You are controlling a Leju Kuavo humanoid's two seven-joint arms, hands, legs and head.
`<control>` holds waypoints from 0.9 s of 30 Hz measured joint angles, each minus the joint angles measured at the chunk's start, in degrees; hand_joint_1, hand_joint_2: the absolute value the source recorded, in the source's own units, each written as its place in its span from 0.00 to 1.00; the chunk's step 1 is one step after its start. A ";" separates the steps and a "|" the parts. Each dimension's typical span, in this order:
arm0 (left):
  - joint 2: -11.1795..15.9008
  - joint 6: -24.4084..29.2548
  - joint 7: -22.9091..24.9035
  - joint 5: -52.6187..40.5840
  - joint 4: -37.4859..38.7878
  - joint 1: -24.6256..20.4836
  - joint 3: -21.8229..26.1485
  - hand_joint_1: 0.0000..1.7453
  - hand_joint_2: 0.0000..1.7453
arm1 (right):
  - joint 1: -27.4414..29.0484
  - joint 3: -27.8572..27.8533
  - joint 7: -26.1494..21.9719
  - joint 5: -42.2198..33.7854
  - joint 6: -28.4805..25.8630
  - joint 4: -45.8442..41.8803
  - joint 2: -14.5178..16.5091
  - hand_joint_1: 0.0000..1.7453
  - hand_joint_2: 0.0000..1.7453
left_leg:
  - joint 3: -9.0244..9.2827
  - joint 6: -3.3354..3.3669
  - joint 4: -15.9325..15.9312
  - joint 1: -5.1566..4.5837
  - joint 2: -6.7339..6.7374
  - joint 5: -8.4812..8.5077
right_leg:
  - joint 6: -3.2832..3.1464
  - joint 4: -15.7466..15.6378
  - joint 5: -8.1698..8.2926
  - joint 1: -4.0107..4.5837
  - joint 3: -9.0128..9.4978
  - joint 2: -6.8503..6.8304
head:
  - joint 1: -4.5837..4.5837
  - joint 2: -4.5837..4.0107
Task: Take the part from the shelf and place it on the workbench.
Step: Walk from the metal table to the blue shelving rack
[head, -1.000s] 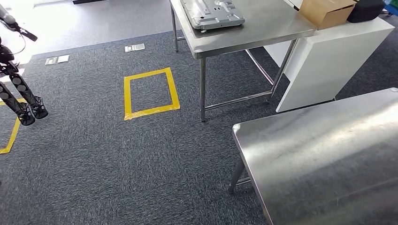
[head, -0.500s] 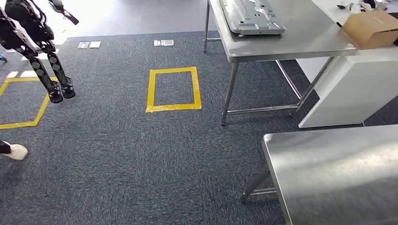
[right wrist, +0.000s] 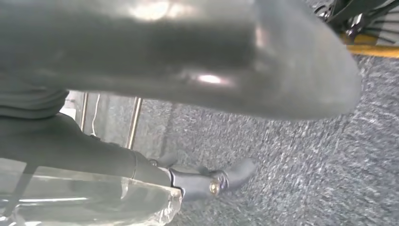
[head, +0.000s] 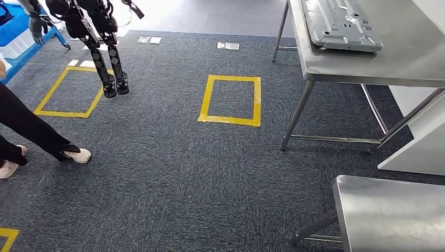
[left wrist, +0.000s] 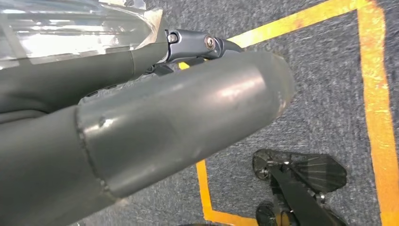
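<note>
A flat grey metal part [head: 341, 23] lies on the steel workbench [head: 414, 63] at the far right of the head view. My left hand [left wrist: 188, 103] hangs over the carpet with its thick grey thumb in front and a dark finger [left wrist: 197, 44] stretched out behind, holding nothing. My right hand [right wrist: 211, 61] hangs the same way above the carpet, one dark finger [right wrist: 207, 181] extended and nothing in it. Blue shelving or bins [head: 16, 37] stand at the far left.
A second steel table [head: 399, 215] has its corner at the near right. Another black humanoid robot [head: 94, 31] stands by a yellow tape square [head: 71, 92]. A person's legs [head: 31, 136] are at the left. A second tape square [head: 231, 100] marks the middle carpet.
The whole picture has slid to the right, so the camera has turned left. The tables now sit at the right edge, and more of the other robot and a person's legs have come into view.
</note>
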 joint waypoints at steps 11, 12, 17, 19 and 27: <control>0.15 0.14 0.25 -0.08 0.00 0.14 -0.01 0.00 0.00 | 0.19 0.08 -0.07 0.00 0.16 0.00 0.07 0.00 0.00 | -2.45 -1.82 5.57 0.85 9.52 -2.25 | -2.03 -0.62 -0.08 0.02 0.84 -6.75 | -0.52 0.00; 0.16 0.16 0.26 -0.14 0.00 0.01 -0.01 0.00 0.00 | 0.21 0.08 -0.07 0.00 0.16 0.00 0.09 0.00 0.00 | -0.75 -1.66 2.50 0.78 10.48 -1.23 | -1.73 -0.62 -0.29 0.18 0.92 -7.22 | -0.42 0.00; 0.14 0.16 0.28 -0.49 0.00 -0.17 -0.02 0.00 0.00 | -0.17 0.14 -0.07 0.00 0.16 0.00 0.05 0.00 0.00 | 0.70 0.18 -0.72 0.31 9.24 0.05 | -0.19 -0.07 -1.24 0.34 1.55 -7.88 | -0.15 0.00; 0.16 0.17 0.31 -0.50 0.00 -0.24 -0.01 0.00 0.00 | -0.09 0.19 -0.07 0.00 0.16 0.01 0.10 0.00 0.00 | 0.91 0.97 -1.28 0.54 8.04 0.64 | -0.26 4.41 -3.74 -0.01 -0.34 -4.76 | -0.04 0.00; 0.17 0.19 0.36 -0.52 0.00 -0.09 0.00 0.00 0.00 | 0.27 0.26 -0.05 0.00 0.20 0.02 0.17 0.00 0.00 | 0.95 0.56 -1.09 0.45 2.02 0.76 | 1.46 2.25 -1.52 -1.00 -0.05 -0.17 | 0.08 0.00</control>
